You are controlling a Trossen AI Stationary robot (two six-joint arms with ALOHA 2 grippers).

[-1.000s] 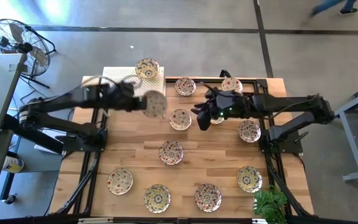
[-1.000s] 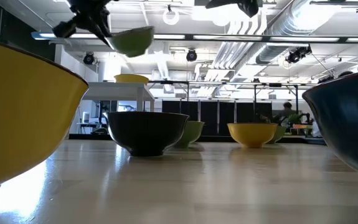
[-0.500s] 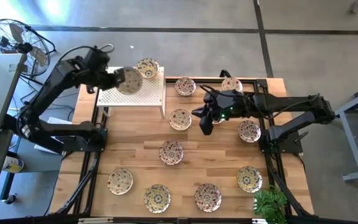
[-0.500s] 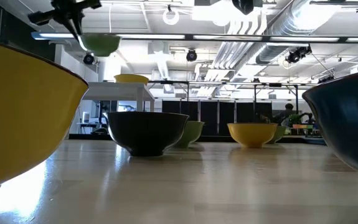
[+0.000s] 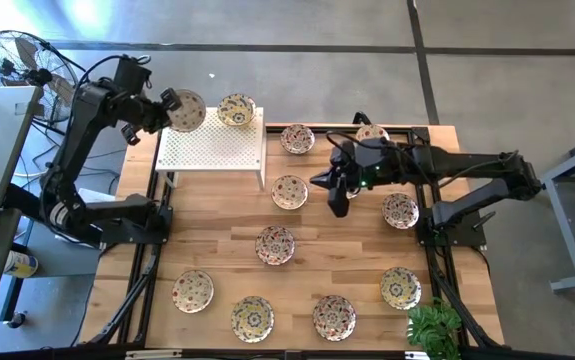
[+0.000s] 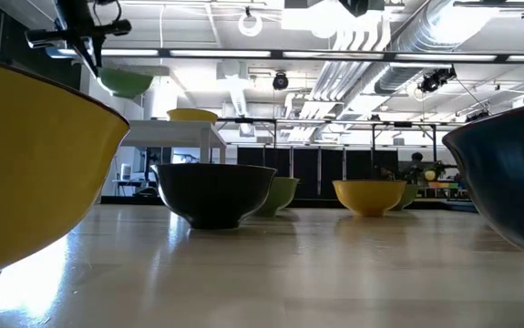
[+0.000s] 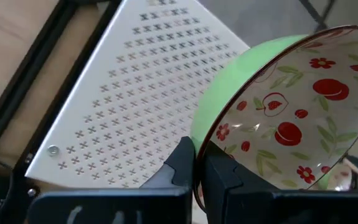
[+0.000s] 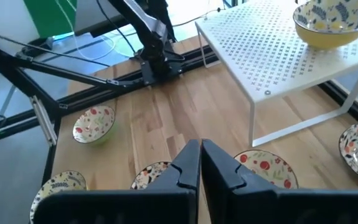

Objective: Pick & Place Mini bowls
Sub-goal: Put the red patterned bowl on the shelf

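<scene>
My left gripper (image 5: 165, 108) is shut on a mini bowl (image 5: 186, 110), green outside and floral inside, above the far left corner of the white perforated rack (image 5: 212, 150). In the low view that bowl (image 6: 125, 82) hangs high at the left. A yellow-sided bowl (image 5: 236, 109) sits on the rack's far edge. My right gripper (image 5: 339, 198) is shut over the table's middle right, between two bowls (image 5: 289, 190) (image 5: 400, 210). A bowl under it is almost fully hidden. Several more bowls rest on the wood. My left gripper pinches the bowl's rim (image 7: 198, 144), one finger on the green outer wall and one (image 7: 223, 177) inside. The bowl is lifted clear above the rack, tilted, its floral inside toward the camera overhead. My right gripper does not touch the bowl beneath it.
Bowls lie along the near edge (image 5: 193, 290) (image 5: 253, 318) (image 5: 334, 316), at the middle (image 5: 275, 244), the right (image 5: 400, 287) and the far side (image 5: 297, 138) (image 5: 372, 134). A fan (image 5: 22, 60) stands off the far left corner and a plant (image 5: 435, 328) at the near right.
My left gripper has carried its bowl from beside the rack's right end toward the table's far left, across the rack to its far left corner, and the bowl has stayed lifted clear. My right gripper has stayed near the middle right.
</scene>
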